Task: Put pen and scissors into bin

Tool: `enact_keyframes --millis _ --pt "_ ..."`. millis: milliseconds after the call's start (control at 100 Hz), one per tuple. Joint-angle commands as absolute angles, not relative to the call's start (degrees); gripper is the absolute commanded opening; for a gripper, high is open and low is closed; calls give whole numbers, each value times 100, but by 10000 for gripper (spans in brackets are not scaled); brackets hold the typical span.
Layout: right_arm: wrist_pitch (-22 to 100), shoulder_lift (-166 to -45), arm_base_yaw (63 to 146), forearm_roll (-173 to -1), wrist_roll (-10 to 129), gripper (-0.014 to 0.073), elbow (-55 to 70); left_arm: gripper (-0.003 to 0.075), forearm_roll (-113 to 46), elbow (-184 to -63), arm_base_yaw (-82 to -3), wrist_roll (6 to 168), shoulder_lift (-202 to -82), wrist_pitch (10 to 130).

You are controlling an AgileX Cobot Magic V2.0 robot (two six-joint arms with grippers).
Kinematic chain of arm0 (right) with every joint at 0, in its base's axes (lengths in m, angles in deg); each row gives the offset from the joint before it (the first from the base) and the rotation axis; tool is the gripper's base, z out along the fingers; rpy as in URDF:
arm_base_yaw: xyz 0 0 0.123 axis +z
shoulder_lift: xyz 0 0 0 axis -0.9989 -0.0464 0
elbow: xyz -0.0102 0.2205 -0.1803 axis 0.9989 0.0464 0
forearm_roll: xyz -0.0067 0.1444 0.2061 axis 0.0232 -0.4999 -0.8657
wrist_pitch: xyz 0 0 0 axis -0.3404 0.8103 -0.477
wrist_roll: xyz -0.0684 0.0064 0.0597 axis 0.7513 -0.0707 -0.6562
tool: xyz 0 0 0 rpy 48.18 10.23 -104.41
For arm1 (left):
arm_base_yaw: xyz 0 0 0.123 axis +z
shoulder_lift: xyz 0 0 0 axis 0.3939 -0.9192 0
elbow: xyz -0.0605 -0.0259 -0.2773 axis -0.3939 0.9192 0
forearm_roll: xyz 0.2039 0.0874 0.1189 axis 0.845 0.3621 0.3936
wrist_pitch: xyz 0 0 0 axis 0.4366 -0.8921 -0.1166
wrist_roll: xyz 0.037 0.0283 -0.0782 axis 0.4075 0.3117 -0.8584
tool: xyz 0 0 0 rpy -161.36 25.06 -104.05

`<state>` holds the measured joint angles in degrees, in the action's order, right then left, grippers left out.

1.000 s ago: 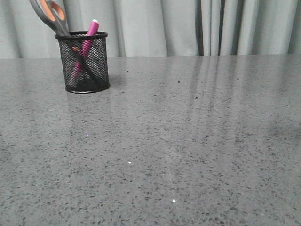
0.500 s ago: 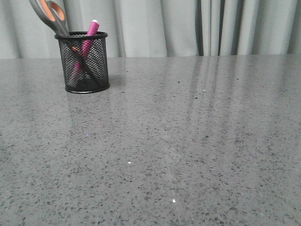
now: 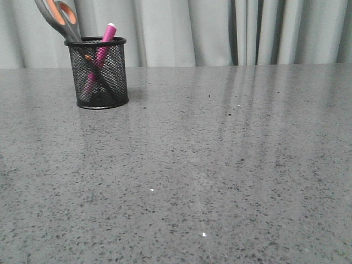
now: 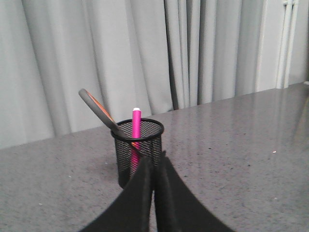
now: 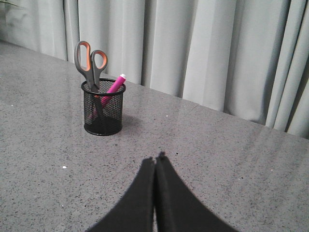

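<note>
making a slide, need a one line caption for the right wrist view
Task complete: scissors and pink pen stand in the black mesh bin while the shut right gripper sits apart.

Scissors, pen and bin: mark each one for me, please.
scissors (image 5: 86, 55): right wrist view, on the grey handle loops.
pen (image 3: 103, 51): front view, on the magenta barrel at the rim.
bin (image 3: 113, 82): front view, on the mesh wall.

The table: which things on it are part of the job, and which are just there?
Part of the job:
- pen, standing in the bin
- scissors, blades down in the bin
- bin, upright on the table

Just there:
- table
- curtain behind it
Nothing else lies about.
</note>
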<state>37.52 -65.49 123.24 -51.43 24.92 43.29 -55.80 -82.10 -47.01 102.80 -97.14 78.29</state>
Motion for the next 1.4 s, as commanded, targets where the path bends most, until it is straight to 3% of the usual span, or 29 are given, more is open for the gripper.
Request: enact_keyframes --millis 0,230,450,760,1110,1390 --pt "4124 -6582 12295 -5067 2498 -69 4191 -19 -5461 -8358 -4726 10444 -9751 8439" --pt "4124 -6582 12295 -5067 2498 -69 4191 -19 -3820 -8218 -4407 9949 -9742 8681" --pt "4124 -6582 12295 -5067 2498 -69 4191 -19 -1563 -7228 -3713 6434 -9298 8981" --pt "4124 -6582 12295 -5067 2498 -69 4191 -19 -898 -6359 -3049 5005 -8396 8217" --pt "4124 -6582 12295 -5067 2498 -69 4191 -19 -1109 -6368 -2536 4975 -8235 6632" --pt "4124 -6582 12295 -5067 2498 -69 4191 -19 -1158 -6368 -2441 4975 -8235 6633"
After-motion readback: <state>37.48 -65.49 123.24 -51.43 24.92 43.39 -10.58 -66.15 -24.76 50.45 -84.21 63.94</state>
